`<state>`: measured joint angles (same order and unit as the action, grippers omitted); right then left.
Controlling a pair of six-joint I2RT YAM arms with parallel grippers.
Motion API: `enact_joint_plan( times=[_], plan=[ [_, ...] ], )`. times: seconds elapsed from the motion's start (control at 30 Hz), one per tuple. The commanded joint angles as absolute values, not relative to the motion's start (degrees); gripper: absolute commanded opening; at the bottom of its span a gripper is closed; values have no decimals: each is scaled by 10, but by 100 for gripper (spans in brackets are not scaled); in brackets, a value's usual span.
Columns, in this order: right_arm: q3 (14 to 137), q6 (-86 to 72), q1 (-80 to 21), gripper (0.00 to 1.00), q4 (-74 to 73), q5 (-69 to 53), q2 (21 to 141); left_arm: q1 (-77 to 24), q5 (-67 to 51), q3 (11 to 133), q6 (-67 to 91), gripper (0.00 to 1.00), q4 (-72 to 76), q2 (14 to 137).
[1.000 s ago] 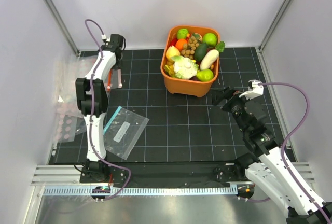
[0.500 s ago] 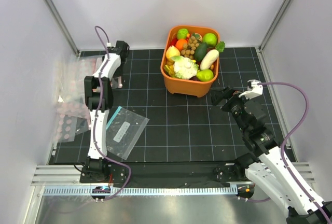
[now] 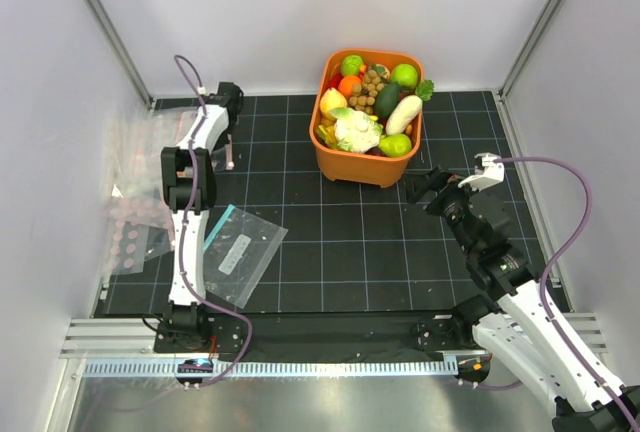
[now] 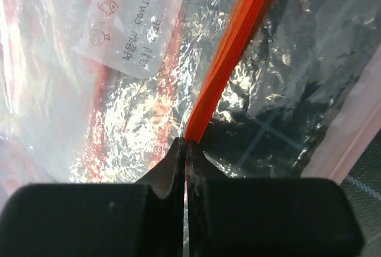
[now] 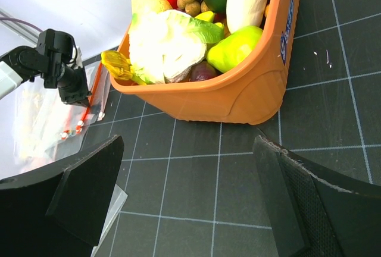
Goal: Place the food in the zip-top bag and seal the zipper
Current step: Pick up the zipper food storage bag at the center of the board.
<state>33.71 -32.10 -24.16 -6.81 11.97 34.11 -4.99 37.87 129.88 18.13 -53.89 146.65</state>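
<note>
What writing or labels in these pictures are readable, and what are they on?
"CONTENT": sideways on the white printed label of the clear plastic bag with a red-orange strip; the line below it is too blurred to read.
Blue sticker on the orange plastic basket: too small to read.
Small white label on the clear bag with a teal strip: too small to read.

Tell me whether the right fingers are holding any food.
No, the right gripper is open and empty, its fingers wide apart, and the cauliflower lies in the orange bin.
</note>
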Motion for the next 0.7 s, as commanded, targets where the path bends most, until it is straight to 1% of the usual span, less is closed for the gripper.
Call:
enact_joint_plan(
  times=[0.0,0.13,0.27,0.37,0.47,0.5,0.53,0.57,0.6,0.63,0.67],
  plan=[
    [334,-328,-242,100,-37,112,345,-40,362,1289,204,0,-535,1449],
    [333,-329,-242,100,-34,110,348,-40,350,1242,228,0,-512,1400],
    [332,-329,-242,100,-33,108,352,-43,283,1164,268,0,-459,1292],
    [331,-327,-242,100,-31,109,355,-65,273,1114,284,0,-439,1239],
    [330,-326,-242,99,-29,107,359,-82,252,1047,350,0,-438,1171],
    [329,-325,-242,100,-26,107,359,-86,210,994,365,0,-410,1127],
    [326,-326,-242,99,-22,108,361,-90,198,958,391,0,-391,1103],
    [323,-327,-242,100,-19,107,369,-104,189,928,401,0,-376,1080],
    [323,-326,-242,100,-17,104,371,-113,187,899,410,0,-356,1028],
    [323,-326,-242,100,-12,100,377,-123,185,836,422,0,-325,1004],
    [323,-326,-242,100,-10,93,391,-133,188,806,431,0,-308,976]
  ],
)
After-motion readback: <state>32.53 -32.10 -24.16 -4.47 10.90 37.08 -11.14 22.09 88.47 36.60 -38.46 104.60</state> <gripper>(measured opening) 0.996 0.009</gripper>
